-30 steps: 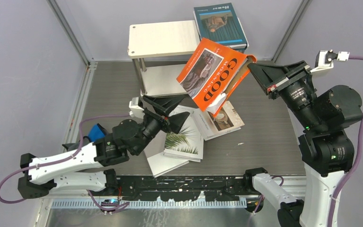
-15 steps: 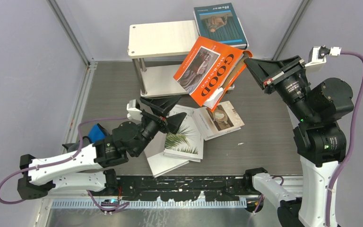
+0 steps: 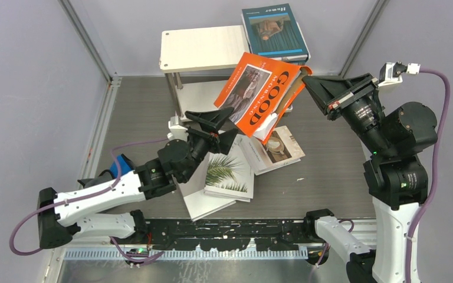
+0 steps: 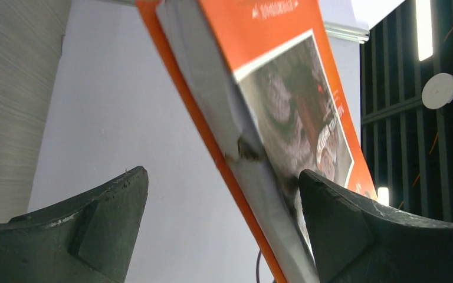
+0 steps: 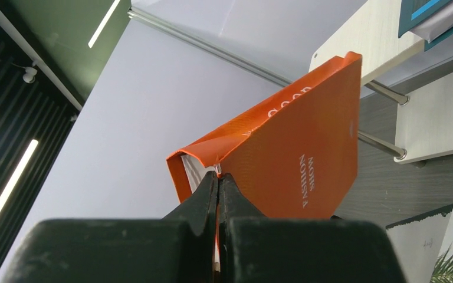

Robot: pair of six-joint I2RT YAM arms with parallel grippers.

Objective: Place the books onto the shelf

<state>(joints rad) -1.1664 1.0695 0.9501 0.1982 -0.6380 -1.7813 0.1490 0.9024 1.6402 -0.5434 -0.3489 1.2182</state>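
The orange "GOOD" book (image 3: 258,97) hangs in the air, tilted, in front of the shelf (image 3: 203,48) at its right end, partly over the lower board and over the books lying on the table (image 3: 336,171). Its cover with the photo faces up and to the left, and the pages sag open a little at the upper right corner.

The right gripper (image 3: 302,75) has that corner. In the right wrist view its fingers are pressed together on the cover's edge (image 5: 218,177), and the book (image 5: 295,153) slopes away from them towards the shelf's top board (image 5: 371,41).

The left gripper (image 3: 221,127) reaches up from below with its jaws spread wide. In the left wrist view the book's lower edge (image 4: 253,147) runs down between the two fingers (image 4: 106,230). The right-hand finger is just beside the pages, though I cannot tell if it touches them.

The teal book (image 3: 274,32) lies on the far right end of the shelf's top board, jutting past it. Three more books lie flat on the table in front of the shelf, overlapping. The beige book with the cup photo (image 3: 278,147) is on the right and the white palm-leaf book (image 3: 230,172) is in the middle. The plain grey-white book (image 3: 203,203) sits nearest the arms, partly under the palm-leaf one.

A small blue object (image 3: 117,166) shows behind the left arm.
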